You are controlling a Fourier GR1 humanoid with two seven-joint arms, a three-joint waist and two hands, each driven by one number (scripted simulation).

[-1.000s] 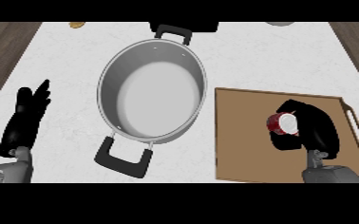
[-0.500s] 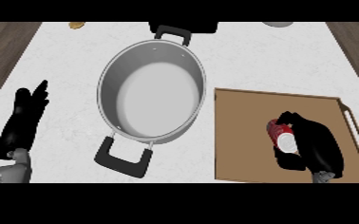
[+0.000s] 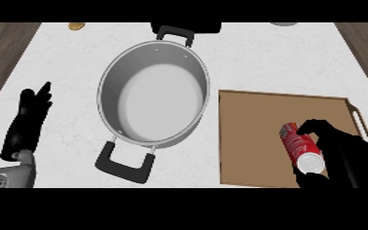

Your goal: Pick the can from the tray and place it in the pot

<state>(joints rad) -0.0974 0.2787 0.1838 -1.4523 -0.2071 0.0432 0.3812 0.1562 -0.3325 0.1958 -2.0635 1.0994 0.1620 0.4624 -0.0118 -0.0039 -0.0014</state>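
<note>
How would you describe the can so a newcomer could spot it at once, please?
Right of the big steel pot lies a brown tray. Above its front right, the can is held tilted in the right hand: red-sided, white-ended.

The pot (image 3: 154, 99) sits in the middle of the counter (image 3: 273, 58), 1 handle toward the far edge and 1 toward the near edge. The tray (image 3: 251, 141) lies just right of it, near the front. The can (image 3: 299, 146) is held tilted above the tray's right part, with the right hand (image 3: 338, 151) curled round it. The left hand (image 3: 27, 122) rests at the counter's left edge, well apart from the pot.
</note>
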